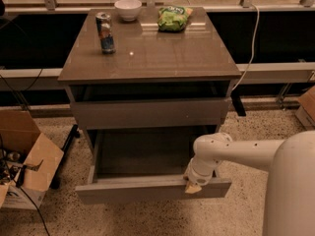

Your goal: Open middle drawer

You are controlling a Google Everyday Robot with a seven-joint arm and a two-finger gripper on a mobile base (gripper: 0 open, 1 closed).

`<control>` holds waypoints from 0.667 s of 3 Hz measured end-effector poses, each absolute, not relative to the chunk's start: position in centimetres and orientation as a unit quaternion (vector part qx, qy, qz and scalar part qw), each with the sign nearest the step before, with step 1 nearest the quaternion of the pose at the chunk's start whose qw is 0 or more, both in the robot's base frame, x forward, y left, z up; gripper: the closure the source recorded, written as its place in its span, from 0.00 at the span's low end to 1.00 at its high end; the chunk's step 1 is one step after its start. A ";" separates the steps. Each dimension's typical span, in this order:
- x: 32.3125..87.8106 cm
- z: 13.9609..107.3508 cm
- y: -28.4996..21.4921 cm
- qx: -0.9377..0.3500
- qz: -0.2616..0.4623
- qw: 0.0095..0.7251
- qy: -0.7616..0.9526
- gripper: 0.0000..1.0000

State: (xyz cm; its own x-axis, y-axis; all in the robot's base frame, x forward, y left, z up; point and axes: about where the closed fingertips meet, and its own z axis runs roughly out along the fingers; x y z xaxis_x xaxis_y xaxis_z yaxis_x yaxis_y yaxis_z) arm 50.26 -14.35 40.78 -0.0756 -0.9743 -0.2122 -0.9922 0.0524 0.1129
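Left: 1 cardboard box [29,156] is sitting open on the floor, well apart from the cabinet [162,58], so it is not crowding the pull path.

On the cabinet top, toward the back, 1 can [105,32], 1 white bowl [128,9] and 1 green snack bag [173,18] are standing away from the front edge. I am judging that none of them is mattering to this job.

Below the top, the upper drawer [150,113] is sitting closed. Under it, the drawer [147,190] I am working on is standing pulled well out. Its dark inside is showing and its grey front panel is running slightly askew. I am taking it for the lower 1.

My gripper [193,186] is resting at the right part of that panel's top edge, placed there for pulling. I cannot tell whether it is clamped or released. I am judging the task nearly done.
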 end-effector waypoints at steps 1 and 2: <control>50.3 40.8 -14.4 -0.679 0.115 0.039 0.724 0.96; 49.9 40.7 -14.7 -0.675 0.116 0.039 0.728 0.70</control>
State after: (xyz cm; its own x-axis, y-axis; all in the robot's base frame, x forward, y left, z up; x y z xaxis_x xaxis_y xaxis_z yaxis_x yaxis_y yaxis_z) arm 49.86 -14.70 40.73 -0.0860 -0.9732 -0.2132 -0.9914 0.0623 0.1153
